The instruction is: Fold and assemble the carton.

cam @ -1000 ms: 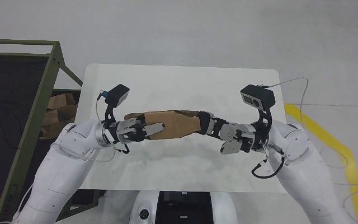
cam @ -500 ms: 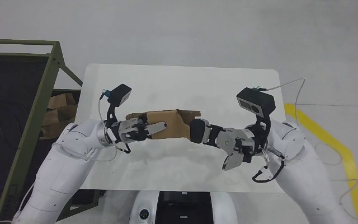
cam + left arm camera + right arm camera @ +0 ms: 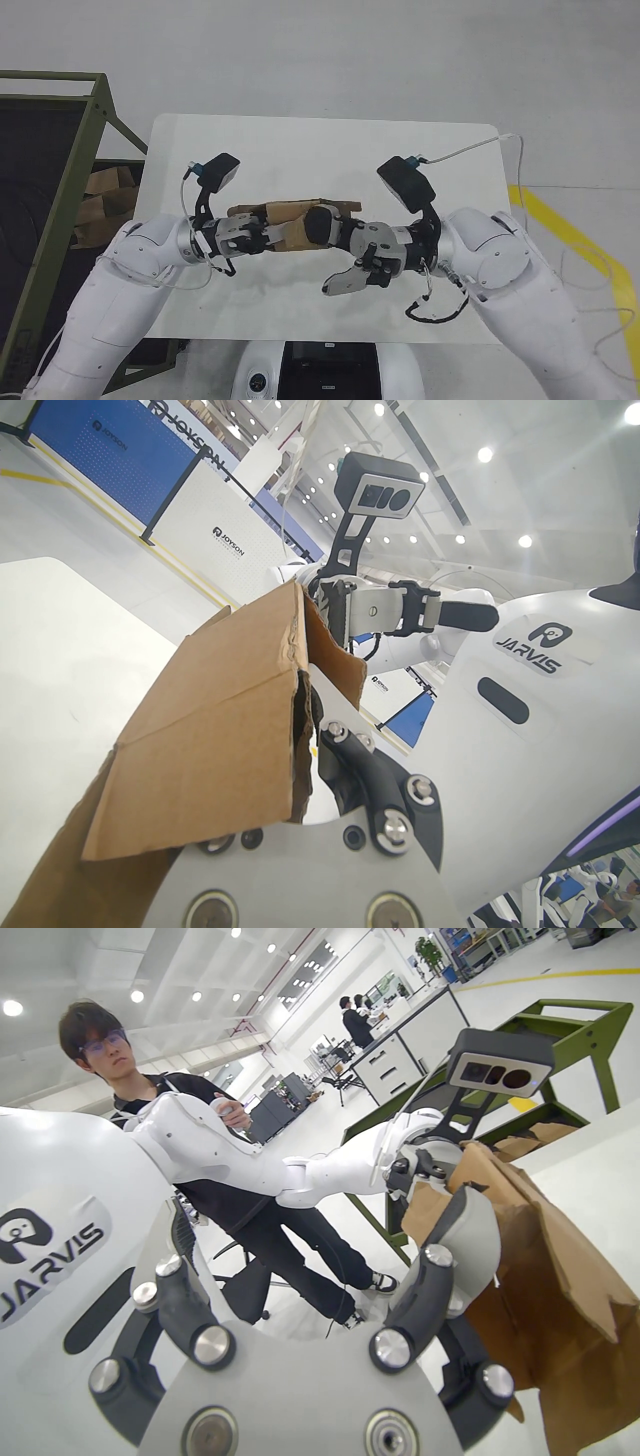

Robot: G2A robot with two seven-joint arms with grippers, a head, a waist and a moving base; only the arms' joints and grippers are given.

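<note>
Carton point(image 3: 290, 222), part-folded, torn at edges, over middle of table point(image 3: 420, 150); left gripper point(image 3: 248, 238) clamped on one end of it; right gripper point(image 3: 330, 255) spread wide, holding nothing, one finger point(image 3: 470, 1223) pressed against carton's other end. Risk: one-sided push may buckle worn panel or twist carton out of left clamp; torn edge may rip further. Room: bare table beyond and to right; green rack point(image 3: 60, 140) just off table's left edge.
</note>
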